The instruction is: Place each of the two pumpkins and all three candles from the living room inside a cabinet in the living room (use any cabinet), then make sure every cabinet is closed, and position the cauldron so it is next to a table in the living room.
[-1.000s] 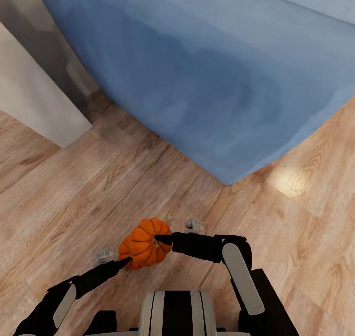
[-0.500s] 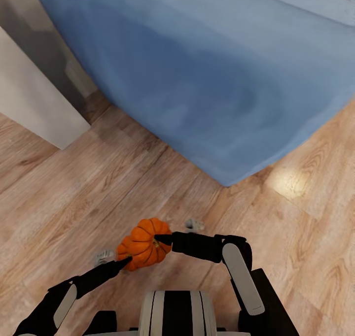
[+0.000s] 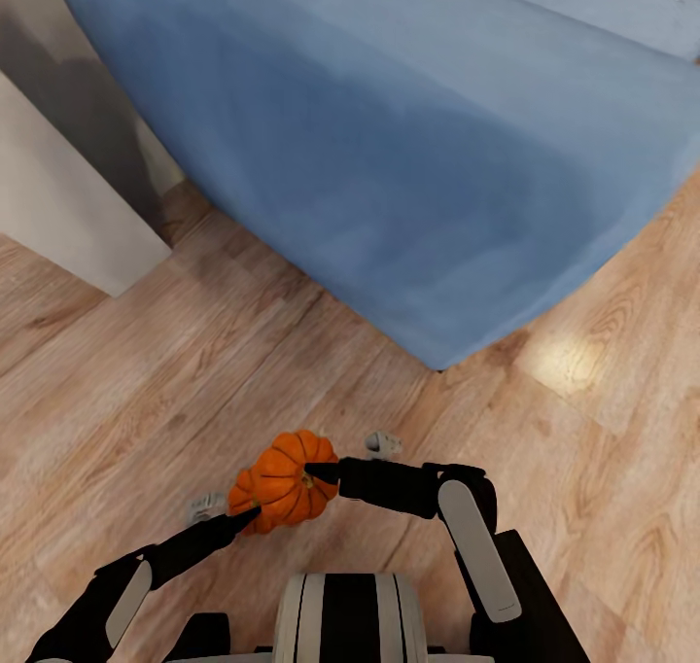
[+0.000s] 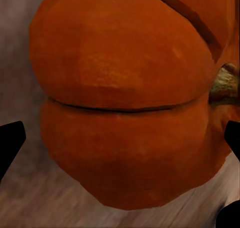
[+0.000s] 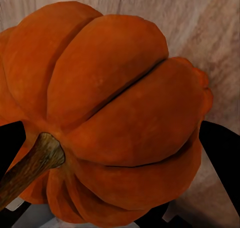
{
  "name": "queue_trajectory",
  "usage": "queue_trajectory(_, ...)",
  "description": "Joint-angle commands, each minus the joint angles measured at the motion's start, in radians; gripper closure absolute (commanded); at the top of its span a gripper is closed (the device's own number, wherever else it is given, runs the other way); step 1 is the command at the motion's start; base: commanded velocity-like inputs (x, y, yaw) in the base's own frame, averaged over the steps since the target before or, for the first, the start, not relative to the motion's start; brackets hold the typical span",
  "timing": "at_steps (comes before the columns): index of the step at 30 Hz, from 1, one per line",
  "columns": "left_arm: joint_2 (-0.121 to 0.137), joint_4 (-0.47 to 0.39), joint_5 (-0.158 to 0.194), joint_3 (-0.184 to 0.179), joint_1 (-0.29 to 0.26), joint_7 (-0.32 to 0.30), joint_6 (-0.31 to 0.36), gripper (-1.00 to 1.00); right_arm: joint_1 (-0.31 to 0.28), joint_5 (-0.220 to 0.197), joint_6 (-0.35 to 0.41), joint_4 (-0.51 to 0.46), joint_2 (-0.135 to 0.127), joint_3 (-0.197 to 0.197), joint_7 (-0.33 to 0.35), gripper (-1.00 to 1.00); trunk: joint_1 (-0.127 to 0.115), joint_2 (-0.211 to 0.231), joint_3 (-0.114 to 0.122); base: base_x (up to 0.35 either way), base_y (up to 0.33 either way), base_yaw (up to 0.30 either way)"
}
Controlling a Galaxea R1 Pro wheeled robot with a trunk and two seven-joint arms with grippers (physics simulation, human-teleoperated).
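Two small orange ribbed pumpkins hang close together above the wood floor, just in front of my trunk. My right gripper (image 3: 319,471) is shut on the upper pumpkin (image 3: 287,461), and my left gripper (image 3: 243,519) is shut on the lower one (image 3: 243,496). In the left wrist view its pumpkin (image 4: 120,112) sits between the black fingertips (image 4: 9,148), with its stem (image 4: 224,82) at the edge. The right wrist view has its pumpkin (image 5: 115,118) with a brown stem (image 5: 35,163) between the fingers (image 5: 220,153). The candles, cabinet, cauldron and table are out of view.
A large blue upholstered piece (image 3: 389,157) fills the far half of the head view, its corner reaching to about the middle of the floor. A pale grey block (image 3: 58,206) stands at the left. Bare wood floor (image 3: 146,371) lies between them and me.
The whole head view has shifted a little, so the camera moved. Both grippers and their pumpkins keep the same places relative to my trunk.
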Motion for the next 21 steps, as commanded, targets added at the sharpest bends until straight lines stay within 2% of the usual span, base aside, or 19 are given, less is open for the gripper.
queue_trajectory(1, 0.0, 0.0, 0.008, 0.001, 0.0, -0.002, 0.009, -1.0, 0.0, -0.003, 0.004, -0.001, 0.001, 0.0, -0.001, 1.0, 0.0, 0.0, 0.0, 0.153, 0.046, 0.0)
queue_trajectory(17, 0.0, 0.0, 0.006, 0.001, 0.0, -0.002, 0.006, -1.0, 0.0, -0.003, 0.004, -0.001, 0.001, 0.0, -0.001, 1.0, 0.0, 0.0, 0.0, 0.041, 0.016, 0.0)
queue_trajectory(18, 0.0, 0.0, 0.006, 0.001, 0.0, -0.002, 0.006, 1.0, 0.0, -0.003, 0.004, -0.001, 0.001, 0.0, -0.001, 1.0, 0.0, 0.0, 0.0, 0.001, 0.0, 0.0)
queue_trajectory(21, 0.0, 0.0, 0.007, 0.002, 0.0, -0.002, 0.006, 1.0, 0.0, -0.003, 0.004, -0.001, 0.001, 0.0, -0.001, 1.0, 0.0, 0.0, 0.0, 0.0, 0.0, 0.0)
